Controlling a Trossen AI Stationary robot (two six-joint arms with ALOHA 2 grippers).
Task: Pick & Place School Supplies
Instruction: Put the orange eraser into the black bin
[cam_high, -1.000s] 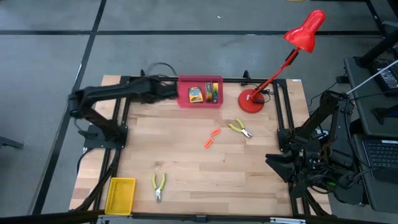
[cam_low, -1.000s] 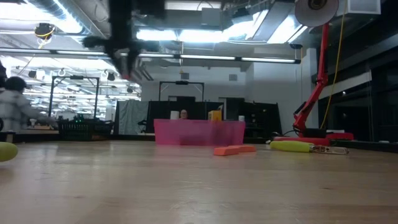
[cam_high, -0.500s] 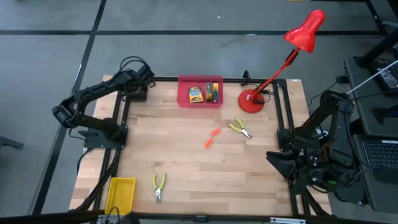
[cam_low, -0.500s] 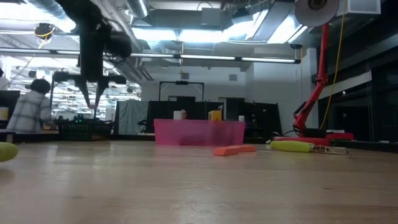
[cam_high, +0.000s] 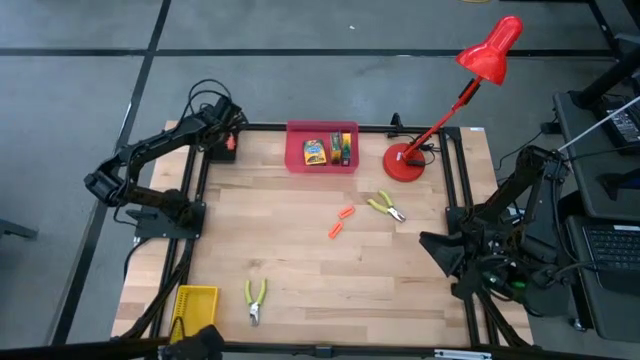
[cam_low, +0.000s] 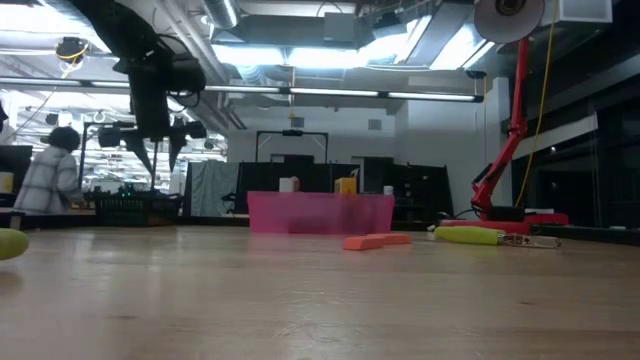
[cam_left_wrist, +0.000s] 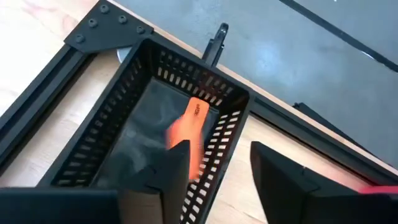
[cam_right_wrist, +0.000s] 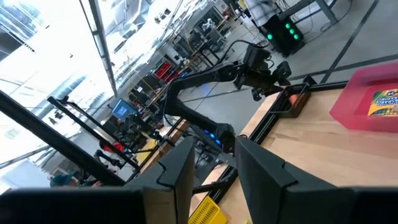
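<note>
Since the frame half a second earlier, the left gripper (cam_high: 224, 135) has been shifted only slightly and is held above the black slotted basket (cam_left_wrist: 124, 134) at the table's far left corner, while the right arm's posture at the table's right edge has been altered a little. Listed from largest to smallest: the wooden table (cam_high: 300, 270) is seen from above, framed by black rails; the red desk lamp (cam_high: 490, 50) stands with its round base at the far right of the tabletop; the pink bin (cam_high: 296, 158) sits at the far edge, between the basket and the lamp base, and the crayon boxes (cam_high: 316, 151) lie inside it; a yellow slotted basket (cam_high: 194, 310) rests at the near left corner. One pair of green-handled pliers (cam_high: 255, 300) lies near that yellow basket, and a second pair of pliers (cam_high: 385, 207) lies near the lamp base. Two orange sticks (cam_high: 340, 222) lie on the bare wood at mid-table, just beside the second pliers and apart from the bin. A third orange stick (cam_left_wrist: 194, 121) is seen in the left wrist view inside the black basket, leaning against its wall; the left gripper's fingers are spread apart above it and nothing is held between them. The right gripper (cam_right_wrist: 211, 165) is likewise parted and empty, held over the table's right side.
</note>
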